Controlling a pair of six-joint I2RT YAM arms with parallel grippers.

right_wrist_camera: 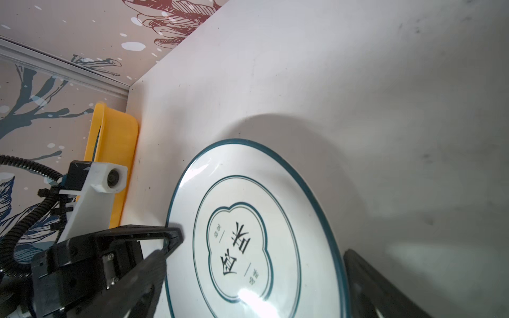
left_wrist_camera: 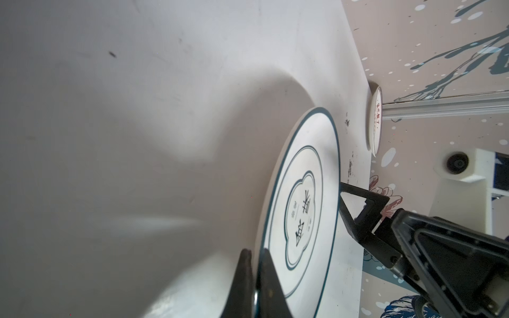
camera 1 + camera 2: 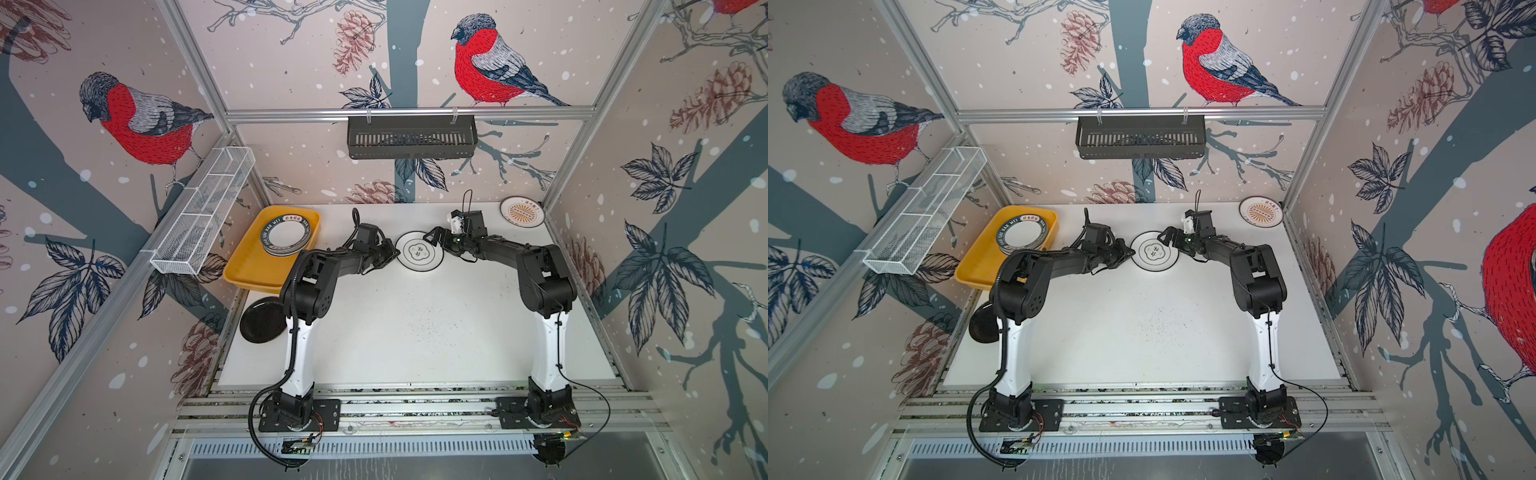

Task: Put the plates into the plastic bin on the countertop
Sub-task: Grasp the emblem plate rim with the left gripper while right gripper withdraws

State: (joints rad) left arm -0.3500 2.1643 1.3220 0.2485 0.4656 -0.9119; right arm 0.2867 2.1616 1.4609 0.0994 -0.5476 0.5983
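The round white, dark-rimmed emblem plate [image 3: 419, 251] lies far-centre on the white speckled countertop [image 3: 415, 332], right of the yellow-orange plastic bin [image 3: 249, 266], my left gripper [image 3: 394, 252] pinching its left rim for lifting while the right gripper [image 3: 433, 238], jaws spread, stands at the opposite edge, I judge against sliding.

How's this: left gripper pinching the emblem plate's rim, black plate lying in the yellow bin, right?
Not quite: the left gripper pinches the emblem plate by its rim, but the black plate lies on the countertop, outside the yellow bin, as a top view shows.
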